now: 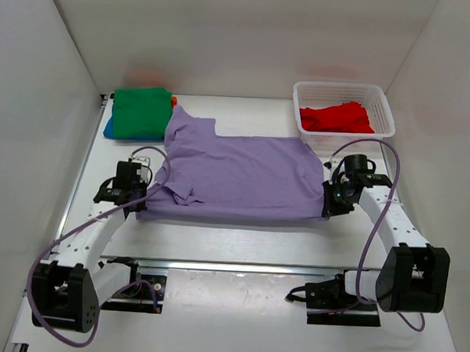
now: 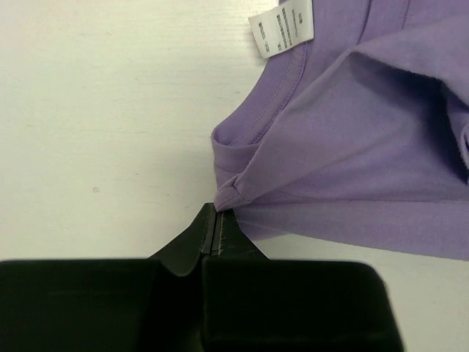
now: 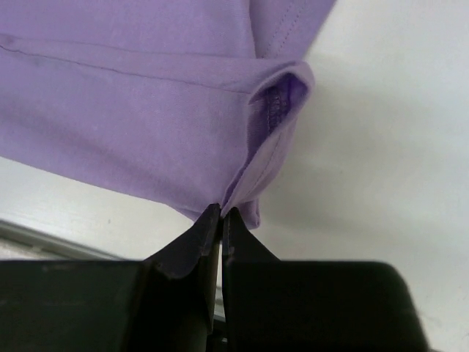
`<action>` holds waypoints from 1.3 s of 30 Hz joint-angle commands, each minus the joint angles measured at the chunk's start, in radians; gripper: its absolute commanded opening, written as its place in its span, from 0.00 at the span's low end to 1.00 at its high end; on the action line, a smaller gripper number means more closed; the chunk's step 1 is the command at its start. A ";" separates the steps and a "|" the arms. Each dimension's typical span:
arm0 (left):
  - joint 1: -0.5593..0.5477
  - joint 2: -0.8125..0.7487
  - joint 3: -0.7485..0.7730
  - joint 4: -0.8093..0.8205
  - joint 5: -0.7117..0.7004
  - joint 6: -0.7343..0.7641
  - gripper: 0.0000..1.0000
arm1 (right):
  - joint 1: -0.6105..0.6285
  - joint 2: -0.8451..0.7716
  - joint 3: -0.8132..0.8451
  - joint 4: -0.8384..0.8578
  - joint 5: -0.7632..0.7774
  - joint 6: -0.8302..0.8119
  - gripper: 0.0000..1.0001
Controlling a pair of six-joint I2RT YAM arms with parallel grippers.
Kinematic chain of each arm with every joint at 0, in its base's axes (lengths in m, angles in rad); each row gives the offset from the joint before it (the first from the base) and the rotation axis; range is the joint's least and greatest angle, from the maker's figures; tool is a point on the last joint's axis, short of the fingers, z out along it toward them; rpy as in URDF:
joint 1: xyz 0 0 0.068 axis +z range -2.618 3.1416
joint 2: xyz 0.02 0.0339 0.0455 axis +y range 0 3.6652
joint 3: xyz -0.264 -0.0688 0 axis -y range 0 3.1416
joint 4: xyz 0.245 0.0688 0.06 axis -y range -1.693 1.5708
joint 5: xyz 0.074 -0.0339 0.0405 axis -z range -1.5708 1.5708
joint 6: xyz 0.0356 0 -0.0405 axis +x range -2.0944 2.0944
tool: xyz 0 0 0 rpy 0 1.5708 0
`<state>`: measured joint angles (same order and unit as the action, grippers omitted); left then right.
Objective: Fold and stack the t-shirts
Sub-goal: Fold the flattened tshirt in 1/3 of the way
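Note:
The lavender purple t-shirt (image 1: 235, 176) lies spread across the middle of the table, its near long edge folded over. My left gripper (image 1: 145, 190) is shut on its left shoulder fold by the collar (image 2: 227, 192); a white label (image 2: 282, 28) shows. My right gripper (image 1: 326, 203) is shut on the hem corner (image 3: 249, 194) at the shirt's right end. A green t-shirt (image 1: 141, 112) lies folded on a blue one (image 1: 109, 128) at the back left, with an orange edge (image 1: 174, 101) showing. The red t-shirt (image 1: 336, 117) sits crumpled in the basket.
A white mesh basket (image 1: 382, 113) stands at the back right. White walls close in the table on three sides. A metal rail (image 1: 230, 266) runs along the near edge between the arm bases.

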<state>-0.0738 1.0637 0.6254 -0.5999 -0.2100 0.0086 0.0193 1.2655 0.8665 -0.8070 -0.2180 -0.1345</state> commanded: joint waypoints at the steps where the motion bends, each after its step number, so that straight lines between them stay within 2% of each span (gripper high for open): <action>1: 0.008 -0.088 0.023 -0.026 -0.010 0.074 0.00 | 0.014 -0.049 0.008 -0.069 0.028 -0.014 0.00; 4: -0.021 -0.140 0.036 -0.043 -0.002 0.071 0.00 | 0.060 -0.055 0.064 -0.135 0.075 0.015 0.00; 7: -0.020 -0.149 0.057 -0.072 0.009 0.073 0.00 | 0.054 -0.029 0.114 -0.185 0.101 0.082 0.00; 15: -0.029 -0.203 0.108 -0.158 0.029 0.088 0.00 | 0.088 -0.040 0.157 -0.265 0.062 0.187 0.00; 18: -0.032 -0.235 0.135 -0.190 0.032 0.091 0.00 | 0.119 -0.044 0.131 -0.290 0.074 0.202 0.00; 33: -0.084 -0.332 0.231 -0.323 -0.003 0.065 0.00 | 0.096 -0.230 0.045 -0.393 0.066 0.231 0.00; 34: -0.090 -0.335 0.229 -0.340 -0.008 0.065 0.07 | 0.088 -0.239 0.036 -0.396 0.060 0.236 0.00; 35: -0.095 -0.337 0.237 -0.336 -0.017 0.059 0.29 | 0.090 -0.247 0.029 -0.397 0.062 0.234 0.03; 36: -0.092 -0.340 0.229 -0.339 -0.020 0.059 0.33 | 0.091 -0.256 0.017 -0.396 0.065 0.234 0.06; 38: -0.095 -0.349 0.237 -0.342 -0.025 0.059 0.37 | 0.090 -0.273 0.005 -0.396 0.058 0.236 0.27; 39: -0.099 -0.344 0.237 -0.344 -0.022 0.059 0.41 | 0.082 -0.276 0.008 -0.402 0.060 0.233 0.32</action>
<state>-0.1650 0.7330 0.8257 -0.9253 -0.2050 0.0761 0.1104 1.0183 0.8810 -1.1900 -0.1703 0.0963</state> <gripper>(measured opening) 0.392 0.294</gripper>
